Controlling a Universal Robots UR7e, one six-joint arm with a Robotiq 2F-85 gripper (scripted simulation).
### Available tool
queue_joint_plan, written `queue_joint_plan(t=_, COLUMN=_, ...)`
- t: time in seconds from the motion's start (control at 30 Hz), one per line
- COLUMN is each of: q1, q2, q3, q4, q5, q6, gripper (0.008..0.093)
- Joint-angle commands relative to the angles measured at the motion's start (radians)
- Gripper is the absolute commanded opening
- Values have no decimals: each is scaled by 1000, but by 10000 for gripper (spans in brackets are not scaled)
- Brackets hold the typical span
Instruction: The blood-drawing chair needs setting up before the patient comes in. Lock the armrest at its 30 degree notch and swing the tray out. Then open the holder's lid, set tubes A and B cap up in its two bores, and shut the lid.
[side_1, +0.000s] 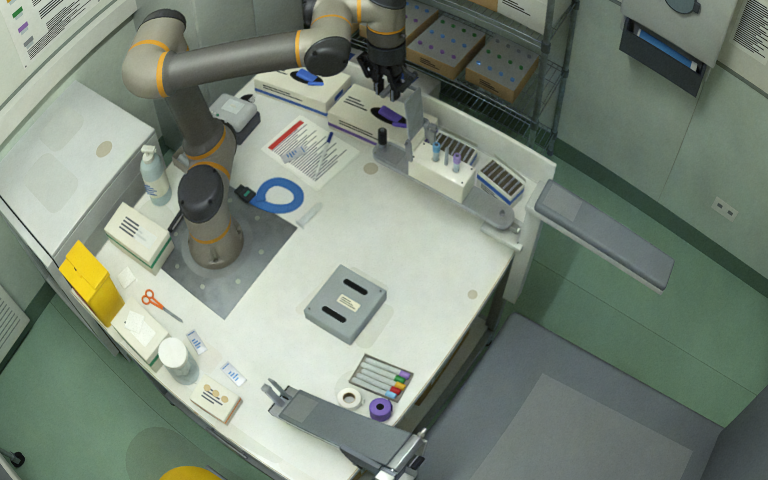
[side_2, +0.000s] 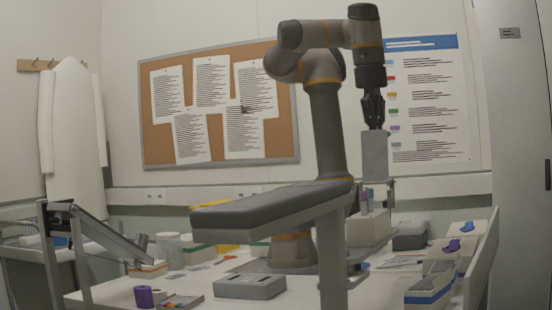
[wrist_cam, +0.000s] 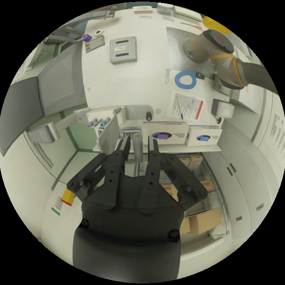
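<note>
The white holder (side_1: 442, 175) is partly hidden behind the raised armrest pad (side_2: 272, 207) in the second side camera. It sits on the swung-out grey tray (side_1: 487, 205) at the table's far edge. A blue-capped tube (side_1: 436, 150) and a purple-capped tube (side_1: 456, 162) stand cap up in its bores. The grey lid (side_1: 414, 113) stands upright on its hinge. My gripper (side_1: 390, 90) hangs just above the lid's top edge, partly open and holding nothing, with the lid's handle (wrist_cam: 137, 143) between its fingers in the wrist camera.
Two glove boxes (side_1: 362, 113) lie just left of the holder, with tube racks (side_1: 501, 180) to its right. A wire shelf of cartons (side_1: 476, 56) stands behind. A grey slotted block (side_1: 345, 303) sits mid-table, and a second armrest (side_1: 603, 233) juts off the right edge.
</note>
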Motion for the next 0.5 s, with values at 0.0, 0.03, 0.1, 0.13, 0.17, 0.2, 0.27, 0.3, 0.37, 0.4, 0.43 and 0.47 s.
queue_joint_plan(t=0.0, q1=0, q2=0, q3=0, q4=0, q5=0, q6=0, gripper=370)
queue_joint_plan(t=0.03, q1=0, q2=0, q3=0, q4=0, q5=0, q6=0, gripper=370)
queue_joint_plan(t=0.1, q1=0, q2=0, q3=0, q4=0, q5=0, q6=0, gripper=360)
queue_joint_plan(t=0.13, q1=0, q2=0, q3=0, q4=0, q5=0, q6=0, gripper=340)
queue_joint_plan(t=0.17, q1=0, q2=0, q3=0, q4=0, q5=0, q6=0, gripper=320)
queue_joint_plan(t=0.2, q1=0, q2=0, q3=0, q4=0, q5=0, q6=0, gripper=300)
queue_joint_plan(t=0.27, q1=0, q2=0, q3=0, q4=0, q5=0, q6=0, gripper=260)
queue_joint_plan(t=0.3, q1=0, q2=0, q3=0, q4=0, q5=0, q6=0, gripper=240)
queue_joint_plan(t=0.37, q1=0, q2=0, q3=0, q4=0, q5=0, q6=0, gripper=200)
queue_joint_plan(t=0.4, q1=0, q2=0, q3=0, q4=0, q5=0, q6=0, gripper=180)
queue_joint_plan(t=0.43, q1=0, q2=0, q3=0, q4=0, q5=0, q6=0, gripper=160)
queue_joint_plan(t=0.47, q1=0, q2=0, q3=0, q4=0, q5=0, q6=0, gripper=140)
